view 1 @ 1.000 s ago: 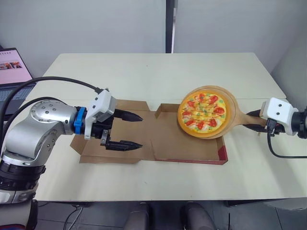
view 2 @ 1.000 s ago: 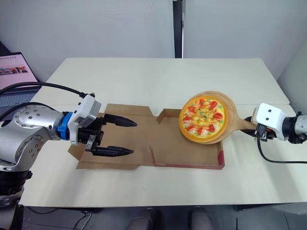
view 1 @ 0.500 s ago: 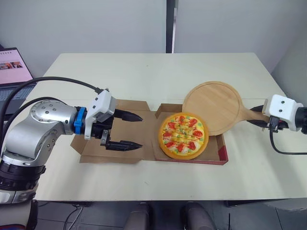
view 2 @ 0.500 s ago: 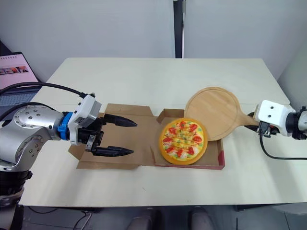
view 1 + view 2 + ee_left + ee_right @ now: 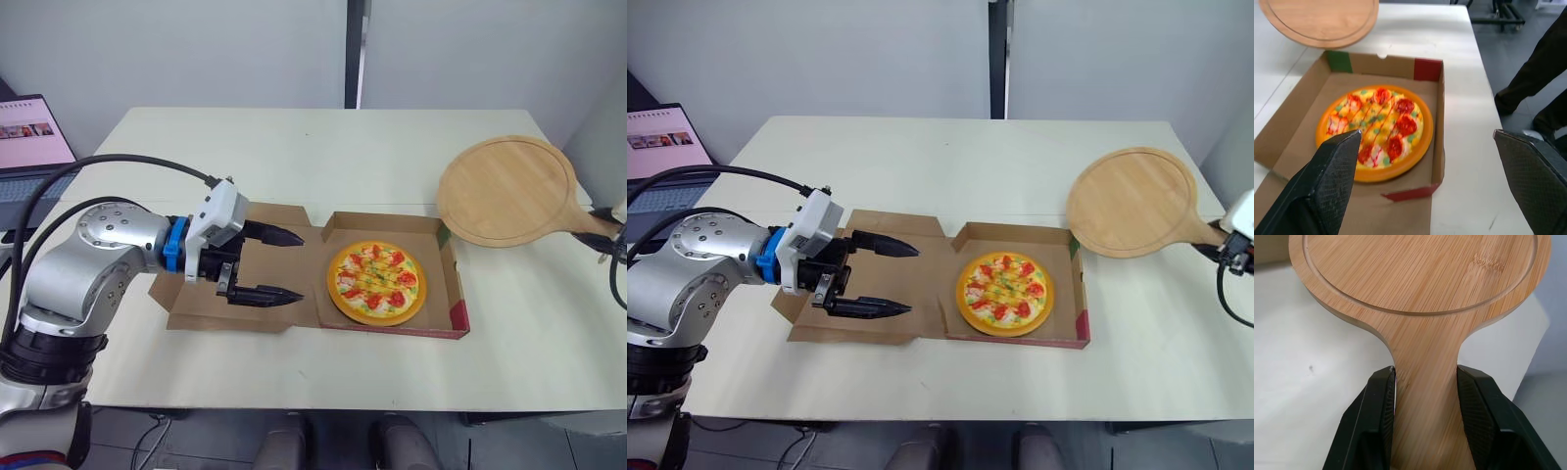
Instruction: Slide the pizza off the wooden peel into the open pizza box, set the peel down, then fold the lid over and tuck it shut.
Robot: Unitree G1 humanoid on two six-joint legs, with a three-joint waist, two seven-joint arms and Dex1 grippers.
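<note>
The right fingers [image 5: 1382, 399] pinch the handle of the wooden peel [image 5: 505, 191], out to the right of the box [image 5: 453, 284] over the counter [image 5: 323, 147]. The left fingers [image 5: 263, 294] are spread wide above the flat lid [image 5: 191, 311]. A moment ago the pizza [image 5: 376, 281] sat on the peel; now it lies in the box and the peel is bare. The sliding looks done, so putting the peel down comes next

A cream table [image 5: 323, 147] stands before a grey wall [image 5: 196, 49] — an open laptop [image 5: 34, 132] off its left edge.
</note>
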